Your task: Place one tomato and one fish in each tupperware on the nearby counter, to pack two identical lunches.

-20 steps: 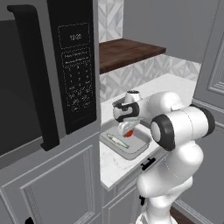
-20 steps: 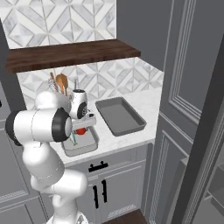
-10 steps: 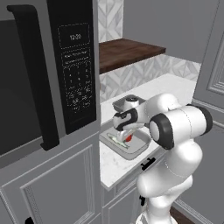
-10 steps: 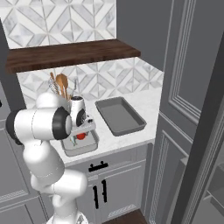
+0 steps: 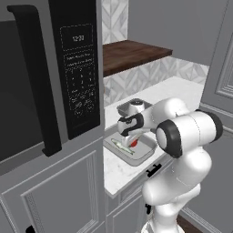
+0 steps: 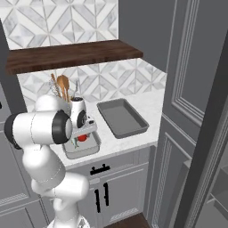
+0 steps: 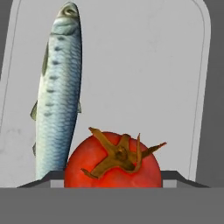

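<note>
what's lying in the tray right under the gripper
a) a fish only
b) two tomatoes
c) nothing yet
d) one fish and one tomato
d: the hand view shows a silvery fish lying lengthwise in the grey tupperware with a red tomato beside it, stem up, between the fingertips of the gripper.
</note>
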You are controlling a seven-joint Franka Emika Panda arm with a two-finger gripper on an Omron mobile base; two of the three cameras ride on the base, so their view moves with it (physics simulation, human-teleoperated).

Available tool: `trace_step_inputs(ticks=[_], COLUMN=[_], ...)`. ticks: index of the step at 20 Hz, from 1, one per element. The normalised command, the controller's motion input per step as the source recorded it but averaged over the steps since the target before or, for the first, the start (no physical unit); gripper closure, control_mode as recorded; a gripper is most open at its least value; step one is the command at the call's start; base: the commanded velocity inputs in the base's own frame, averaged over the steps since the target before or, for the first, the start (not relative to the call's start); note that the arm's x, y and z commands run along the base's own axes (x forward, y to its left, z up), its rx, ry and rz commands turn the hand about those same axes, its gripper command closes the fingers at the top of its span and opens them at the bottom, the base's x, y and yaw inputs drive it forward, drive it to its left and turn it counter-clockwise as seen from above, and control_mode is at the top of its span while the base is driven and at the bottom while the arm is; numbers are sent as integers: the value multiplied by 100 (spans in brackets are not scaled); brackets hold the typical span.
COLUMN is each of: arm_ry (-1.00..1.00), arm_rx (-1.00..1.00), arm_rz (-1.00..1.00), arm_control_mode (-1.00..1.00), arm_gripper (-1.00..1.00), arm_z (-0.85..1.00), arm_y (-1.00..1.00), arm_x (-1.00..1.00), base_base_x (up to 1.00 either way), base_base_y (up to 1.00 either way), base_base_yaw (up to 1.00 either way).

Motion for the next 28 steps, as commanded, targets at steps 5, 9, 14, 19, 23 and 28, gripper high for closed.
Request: trace_step_inputs(ticks=[5,9,14,19,23,28], arm_ry=[0,-3,-13,-18,-7,0], arm_rx=[-3,-4,0,8,12,10], arm_rz=[0,0,0,-5,-16,-26], arm_control_mode=[-100,-100,-100,-100,-100,-100], arm_gripper=[-100,-100,-100,-100,-100,-100], arm_z=[14,21,33,32,40,51], arm_y=[0,0,-5,-47,-56,-24], arm_x=[0,-7,-42,-100,-99,-64], base_base_x=[0,0,0,0,0,0], base_base_y=[0,0,0,0,0,0], base_base_yaw=[0,0,0,0,0,0])
